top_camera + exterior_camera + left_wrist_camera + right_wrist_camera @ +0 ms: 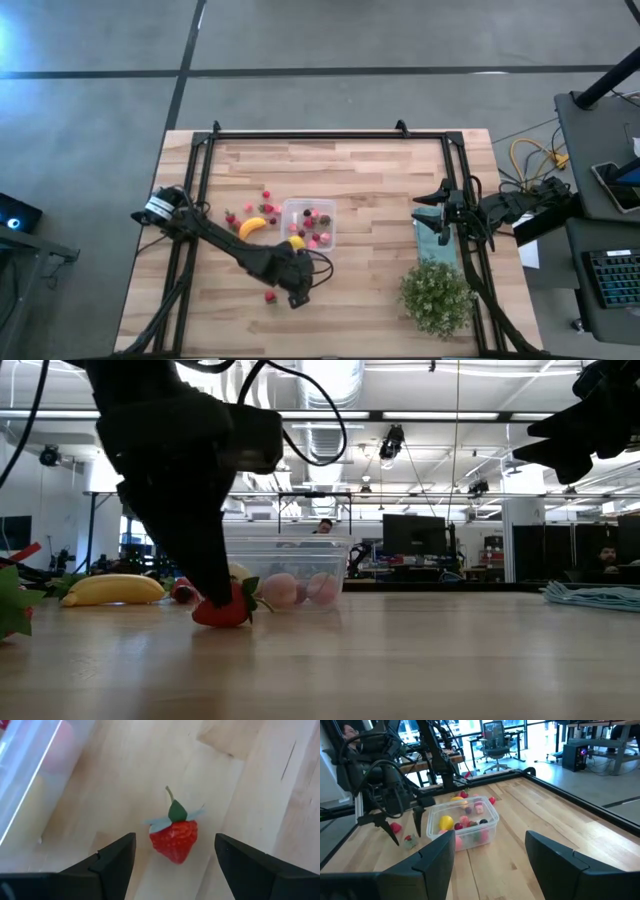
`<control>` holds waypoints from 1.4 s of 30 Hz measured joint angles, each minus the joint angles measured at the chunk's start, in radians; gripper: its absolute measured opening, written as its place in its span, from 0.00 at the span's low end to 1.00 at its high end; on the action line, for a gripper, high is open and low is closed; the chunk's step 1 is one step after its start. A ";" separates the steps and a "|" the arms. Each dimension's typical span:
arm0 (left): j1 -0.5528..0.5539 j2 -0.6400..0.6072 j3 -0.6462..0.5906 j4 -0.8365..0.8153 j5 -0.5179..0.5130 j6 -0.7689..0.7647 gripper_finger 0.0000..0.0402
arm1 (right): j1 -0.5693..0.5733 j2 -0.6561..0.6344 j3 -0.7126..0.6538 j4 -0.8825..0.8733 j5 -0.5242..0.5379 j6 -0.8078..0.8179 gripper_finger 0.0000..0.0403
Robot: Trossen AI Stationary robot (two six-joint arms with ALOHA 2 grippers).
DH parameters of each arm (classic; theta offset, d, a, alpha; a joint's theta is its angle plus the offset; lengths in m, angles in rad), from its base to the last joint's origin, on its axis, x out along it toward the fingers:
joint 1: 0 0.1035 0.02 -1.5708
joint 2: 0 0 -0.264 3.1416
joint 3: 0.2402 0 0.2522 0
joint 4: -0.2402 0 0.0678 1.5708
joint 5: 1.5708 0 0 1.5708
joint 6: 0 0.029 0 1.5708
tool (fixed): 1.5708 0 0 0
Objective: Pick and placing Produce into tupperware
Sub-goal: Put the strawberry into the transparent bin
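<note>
Your left gripper (175, 852) has its jaws apart, straddling a red strawberry (173, 839) that lies on the wood table (370, 180), not clamped. The clear tupperware (308, 222) sits just beyond at about one o'clock from that gripper in the high view, already holding berries and a lemon. More berries and a banana (252, 227) lie at its nine o'clock. Your right gripper (432, 197) hangs spread above the teal cloth (436, 240).

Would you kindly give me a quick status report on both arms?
Left gripper open, jaws astride strawberry, not gripping. Right gripper open, waiting above the cloth. Tupperware part-filled. Nothing in the way.
</note>
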 joint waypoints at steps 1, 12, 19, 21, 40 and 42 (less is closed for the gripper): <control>-0.002 0.001 -0.002 0.000 -0.004 0.000 0.63 | 0.000 0.000 0.000 0.000 0.000 0.000 0.58; -0.014 0.054 0.014 0.073 -0.033 -0.008 0.50 | 0.000 0.001 0.000 0.000 0.000 0.000 0.58; -0.014 0.058 0.020 0.077 -0.052 -0.009 0.49 | 0.000 0.000 0.000 -0.001 0.000 0.000 0.58; -0.014 0.058 0.020 0.078 -0.052 -0.009 0.49 | 0.000 0.000 0.000 0.000 0.000 0.000 0.58; -0.014 0.058 0.023 0.076 -0.050 0.026 0.43 | 0.000 0.000 0.000 0.000 0.000 0.000 0.58; -0.014 0.057 0.023 0.076 -0.050 0.025 0.39 | 0.000 0.000 0.000 0.000 0.000 0.000 0.58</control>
